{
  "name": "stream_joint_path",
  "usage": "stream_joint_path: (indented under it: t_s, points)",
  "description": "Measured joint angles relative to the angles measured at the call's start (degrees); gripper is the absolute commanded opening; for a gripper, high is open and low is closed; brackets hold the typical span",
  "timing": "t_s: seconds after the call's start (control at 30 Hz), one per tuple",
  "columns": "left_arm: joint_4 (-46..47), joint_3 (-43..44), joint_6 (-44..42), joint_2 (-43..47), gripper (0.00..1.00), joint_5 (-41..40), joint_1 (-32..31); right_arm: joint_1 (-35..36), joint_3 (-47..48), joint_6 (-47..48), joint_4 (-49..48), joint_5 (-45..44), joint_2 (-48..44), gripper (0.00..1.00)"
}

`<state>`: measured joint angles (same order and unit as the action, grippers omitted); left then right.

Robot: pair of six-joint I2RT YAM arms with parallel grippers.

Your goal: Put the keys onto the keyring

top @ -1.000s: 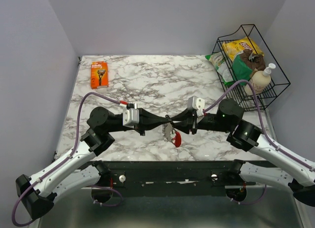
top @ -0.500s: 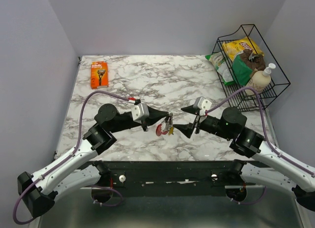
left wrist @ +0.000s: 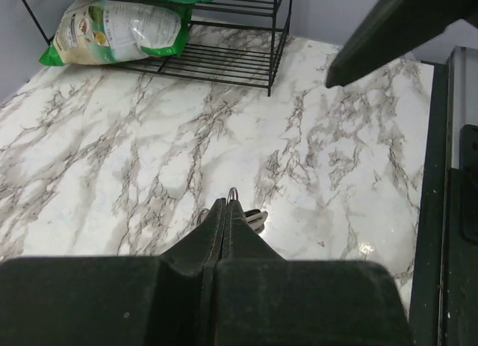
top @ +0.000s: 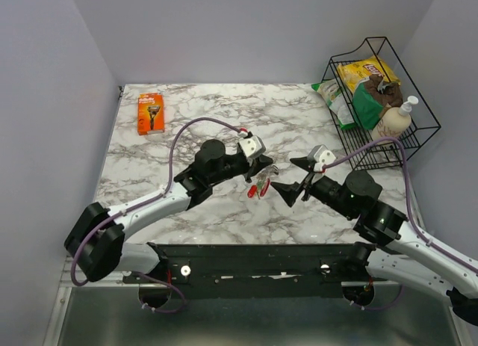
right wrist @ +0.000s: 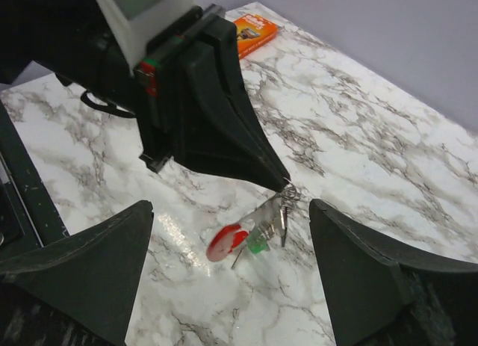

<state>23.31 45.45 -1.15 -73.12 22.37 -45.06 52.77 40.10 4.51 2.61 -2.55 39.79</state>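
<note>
Change: right gripper [top: 287, 175] has let go and backed off; left gripper [top: 269, 169] swung forward.
Left fingers: pressed together, pinching the top of the small bunch of silvery metal keys [right wrist: 263, 225] with a red curved plastic tag.
Keys: hanging just under the left fingertips, ahead of the right fingers.
Right fingers: wide apart, holding nothing.

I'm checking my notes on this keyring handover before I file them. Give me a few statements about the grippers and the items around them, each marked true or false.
1. The left gripper is shut, with the keys hanging from its tips. True.
2. The right gripper is clamped on the keys. False: its jaws stand wide open and touch nothing, with the keys in front of the gap.
3. The orange razor pack lies inside the wire basket. False: it lies flat on the table near the far left corner, across from the basket.
4. A pump bottle stands in the wire basket. True.
</note>
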Motion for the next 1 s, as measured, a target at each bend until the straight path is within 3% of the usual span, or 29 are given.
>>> stream_joint_path:
  t_s: [0.27, 0.43, 0.8, 0.97, 1.0]
  points:
    - [11.76, 1.01, 3.17, -8.24, 0.0, -3.32, 0.0, 0.0, -0.96, -0.7, 0.02, -1.53, -0.04, 0.95]
    - [18.23, -5.18, 3.8, -8.48, 0.0, -6.51, 0.48, 0.0, -1.18, -0.83, 0.02, -1.68, 0.76, 0.96]
    - [18.71, -15.67, 11.08, -11.26, 0.18, -13.18, 0.85, 0.0, -1.75, -1.05, 0.02, -1.66, 2.45, 1.0]
    - [13.79, -18.21, 12.13, -8.31, 0.54, -18.8, 0.85, 0.0, -1.75, -1.05, 0.0, -1.66, 2.69, 1.0]
    - [12.92, -18.21, 11.96, -7.28, 0.97, -20.06, 0.85, 0.0, -1.75, -1.05, -0.02, -1.66, 2.69, 1.0]
